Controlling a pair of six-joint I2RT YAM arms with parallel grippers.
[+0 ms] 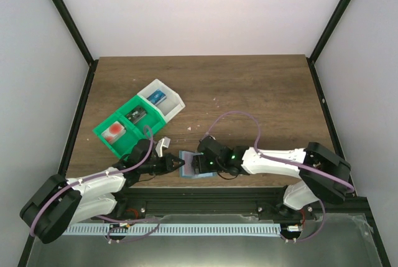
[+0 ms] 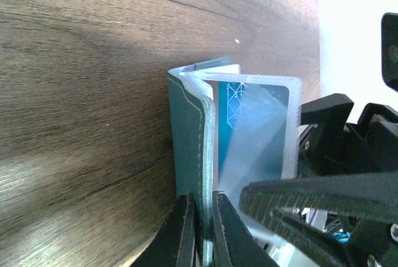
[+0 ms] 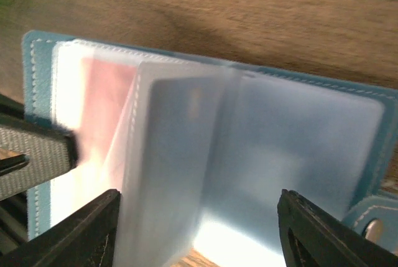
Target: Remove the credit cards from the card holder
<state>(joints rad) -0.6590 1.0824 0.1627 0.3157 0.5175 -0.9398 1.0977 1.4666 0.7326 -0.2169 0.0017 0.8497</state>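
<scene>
Card holder, a small blue-teal bifold wallet with clear plastic sleeves, lay open near the front edge of the dark wooden table, between the arms. The left gripper was pinched shut on its teal cover. The right gripper stood wide, straddling the sleeves and holding nothing. A thin credit card showed red through one sleeve. Closing there would likely catch film, not card, and tug the wallet from the pinch.
</scene>
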